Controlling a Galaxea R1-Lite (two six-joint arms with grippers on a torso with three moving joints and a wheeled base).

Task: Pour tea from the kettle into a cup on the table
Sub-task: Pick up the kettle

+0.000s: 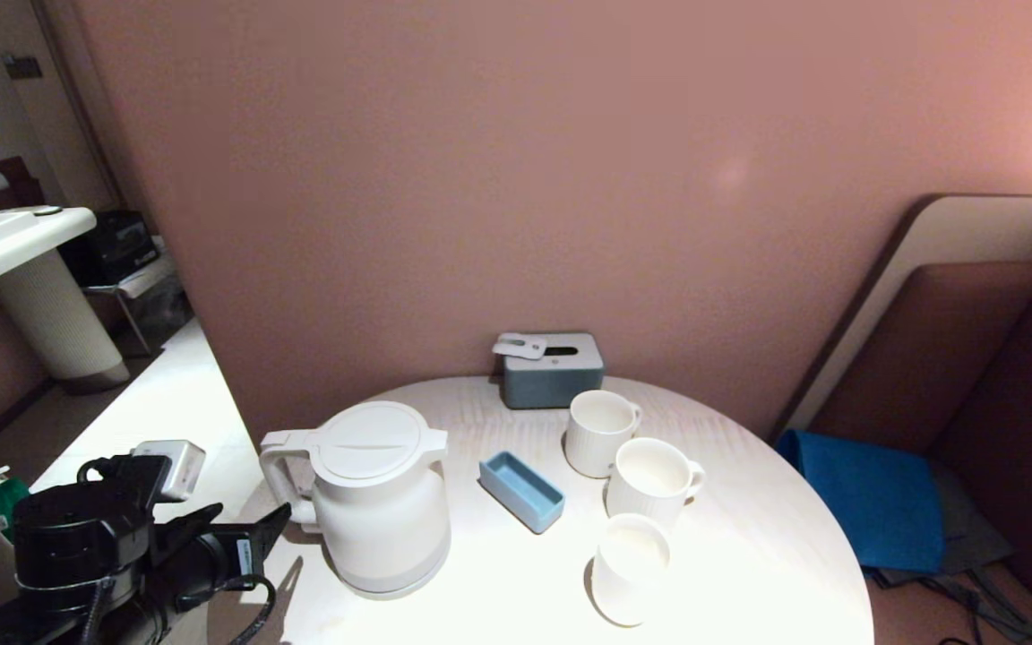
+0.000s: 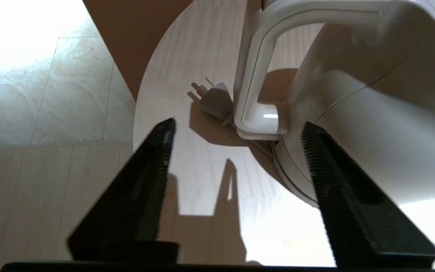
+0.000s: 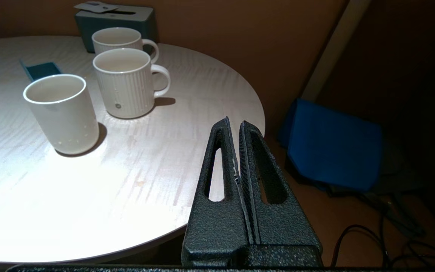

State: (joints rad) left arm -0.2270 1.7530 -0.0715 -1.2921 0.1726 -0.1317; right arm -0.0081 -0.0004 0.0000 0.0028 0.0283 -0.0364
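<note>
The white kettle (image 1: 382,497) stands on the left part of the round pale table (image 1: 749,555), lid on, its loop handle (image 1: 279,479) turned toward my left gripper (image 1: 256,520). That gripper (image 2: 238,124) is open and empty, low over the table edge. The handle (image 2: 255,75) lies just beyond its fingertips, and one finger (image 2: 315,151) is in front of the kettle's body (image 2: 372,113). Three white cups (image 1: 601,432), (image 1: 653,479), (image 1: 628,566) stand right of the kettle. No tea shows. My right gripper (image 3: 234,122) is shut and empty over the table's right edge.
A small blue tray (image 1: 521,490) lies between kettle and cups. A grey tissue box (image 1: 552,369) stands at the back by the wall. A grey plug (image 2: 213,100) lies on the table behind the kettle's handle. Blue cloth (image 1: 874,502) and cables lie on the seat to the right.
</note>
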